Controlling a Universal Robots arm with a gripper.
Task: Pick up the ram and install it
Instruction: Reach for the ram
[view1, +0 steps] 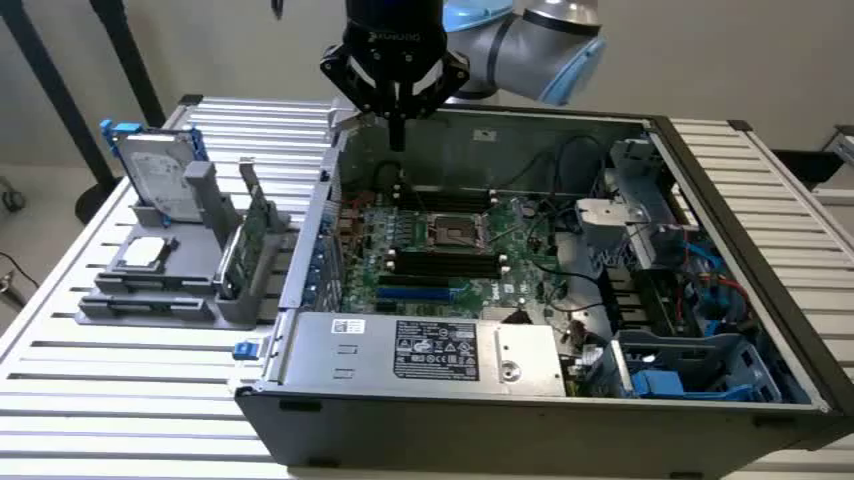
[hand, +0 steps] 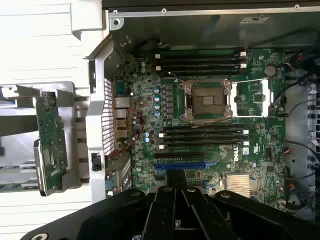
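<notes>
Starting at the exterior view's left: the silver hard drive (view1: 158, 172) stands upright at the far end of the grey rack (view1: 147, 300) on the slatted table (view1: 120, 400). Moving right along that rack, here's our piece. The ram (view1: 235, 262) stands on its long edge in a slot, just beside the open computer case (view1: 534, 420). A second green board stands close by it, and I'm taking the lower, narrower one as the ram, though it's a close call from here.

Over to the gripper (view1: 396, 140). It hangs above the motherboard in the case, fingers pressed together on nothing at all.

So the relation that matters: the ram sits to the exterior view's left of the gripper, about as far from the camera and well below it, with the case wall between them. Its long axis runs near-to-far, roughly along that wall.

Further right, the motherboard (view1: 400, 235) lies flat in the case. Its black slots (view1: 447, 265) run across the exterior view, so by my reading the stick lies about crosswise to them. All the slots look bare, nothing installed yet
</notes>
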